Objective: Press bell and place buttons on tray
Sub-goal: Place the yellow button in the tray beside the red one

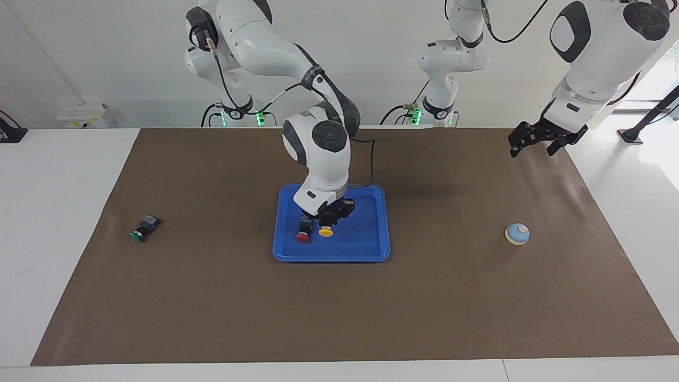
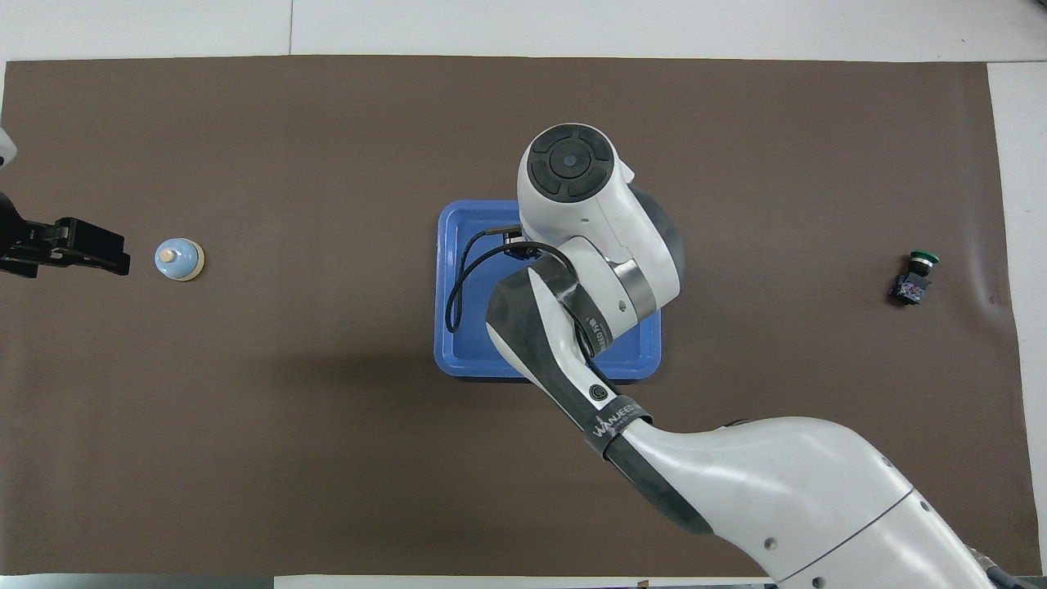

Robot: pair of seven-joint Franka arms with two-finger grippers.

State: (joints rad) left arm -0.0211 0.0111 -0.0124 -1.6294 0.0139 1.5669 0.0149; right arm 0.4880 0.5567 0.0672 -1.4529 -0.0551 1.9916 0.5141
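Note:
The blue tray (image 1: 366, 239) lies mid-table and also shows in the overhead view (image 2: 458, 245). The red button (image 1: 304, 233) lies in it. My right gripper (image 1: 330, 216) is low over the tray, shut on the yellow button (image 1: 325, 231) right beside the red one; the arm hides both in the overhead view. The green button (image 1: 143, 229) lies on its side on the mat toward the right arm's end (image 2: 916, 274). The light-blue bell (image 1: 517, 234) stands toward the left arm's end (image 2: 178, 259). My left gripper (image 1: 534, 144) (image 2: 106, 249) waits open in the air beside the bell.
A brown mat (image 1: 212, 307) covers the table, with white table edge (image 1: 63, 212) at both ends. The right arm's wrist hangs over the tray's side farther from the robots.

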